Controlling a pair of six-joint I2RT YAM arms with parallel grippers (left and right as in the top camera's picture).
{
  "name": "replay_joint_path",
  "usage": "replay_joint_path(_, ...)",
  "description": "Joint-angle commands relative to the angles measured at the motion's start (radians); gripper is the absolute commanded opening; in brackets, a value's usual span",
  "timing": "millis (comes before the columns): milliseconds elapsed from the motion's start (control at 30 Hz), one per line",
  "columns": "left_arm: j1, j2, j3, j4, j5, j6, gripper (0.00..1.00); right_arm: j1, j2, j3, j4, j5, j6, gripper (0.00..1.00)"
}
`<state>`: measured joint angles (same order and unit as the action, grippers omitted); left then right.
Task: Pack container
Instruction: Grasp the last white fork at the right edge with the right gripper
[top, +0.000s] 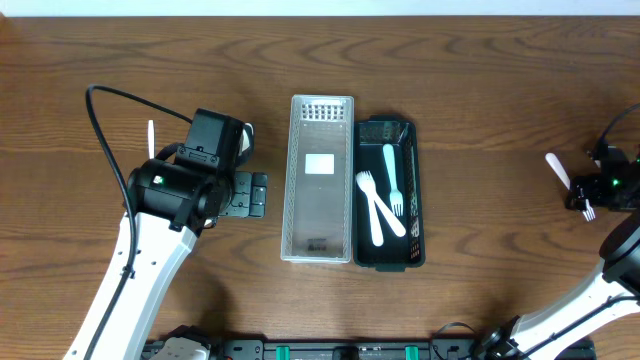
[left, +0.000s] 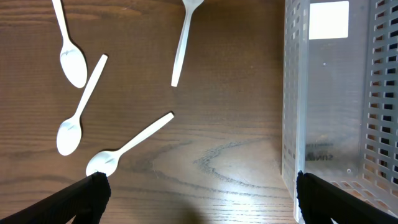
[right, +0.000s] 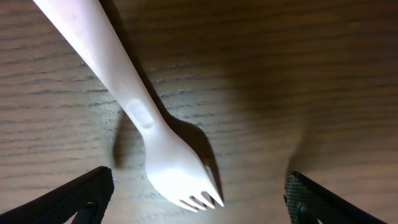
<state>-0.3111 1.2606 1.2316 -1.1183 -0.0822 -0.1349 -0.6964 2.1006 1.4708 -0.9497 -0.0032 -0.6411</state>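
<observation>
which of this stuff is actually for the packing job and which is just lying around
For the job:
- dark container
- forks already in it
- clear slotted tray
- loose spoons on the table
- loose fork at the right edge

Just there:
- left arm's black cable
- white label in the tray

A dark box (top: 415, 190) sits in the middle of the counter. Three forks (top: 381, 210) lie flat in it, one pale blue and two white. A see-through box (top: 320, 215) with holes touches its left side. One more white fork (right: 134, 106) lies flat by the right edge. Three white spoons (left: 73, 62) lie flat further left.
</observation>
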Motion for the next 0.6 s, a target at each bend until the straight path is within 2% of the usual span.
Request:
replay_joint_path(0, 0.004, 0.002, 0.008, -0.002, -0.009, -0.013, 0.98, 0.014, 0.029, -0.003, -0.004, 0.004, -0.011, 0.91)
replay_joint_path(133, 0.004, 0.002, 0.008, -0.002, -0.009, -0.012, 0.98, 0.015, 0.03, -0.004, -0.005, 0.003, -0.011, 0.88)
replay_joint_path(433, 0.004, 0.002, 0.008, -0.002, -0.009, -0.012, 0.98, 0.016, 0.03, -0.007, -0.015, 0.002, -0.011, 0.49)
replay_joint_path(567, 0.004, 0.002, 0.008, -0.002, -0.009, -0.012, 0.98, 0.017, 0.03, -0.007, -0.016, -0.005, -0.01, 0.38)
